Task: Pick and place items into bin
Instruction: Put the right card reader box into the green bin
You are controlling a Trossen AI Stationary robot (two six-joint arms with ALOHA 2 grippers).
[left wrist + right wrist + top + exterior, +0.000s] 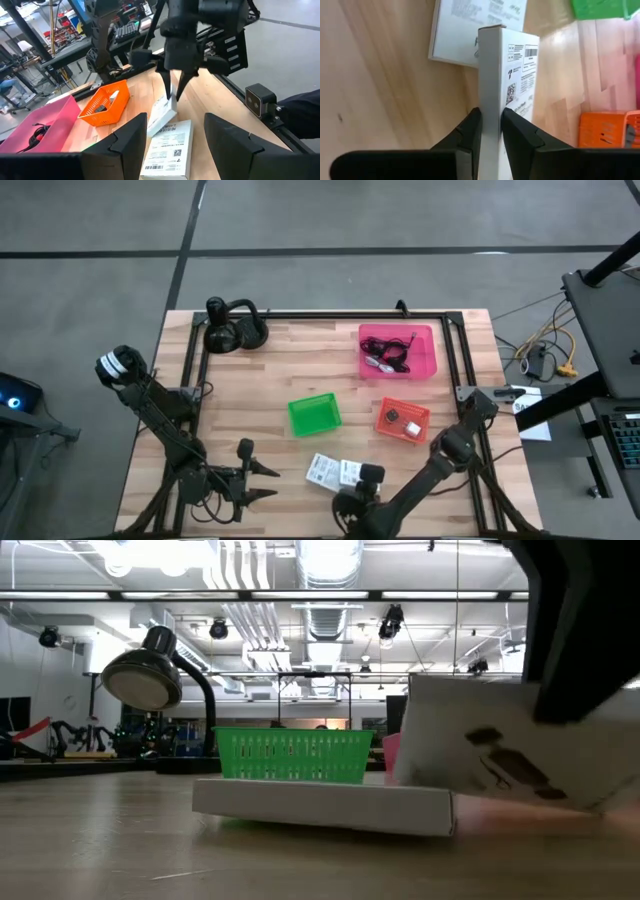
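Right gripper (pixel 490 131) at the tabletop's (pixel 270 370) six o'clock pinches a white packet (pixel 507 75) by its thin edge; it may pivot or slip. Left gripper (pixel 262 482) waits, fingers spread.

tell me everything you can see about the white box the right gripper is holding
The white box is a thin, flat cardboard-looking packet with black print, a barcode and a QR code on one face. The right gripper pinches its narrow edge, holding it tilted up on edge. It sits beside a second white box lying flat on the wooden table.
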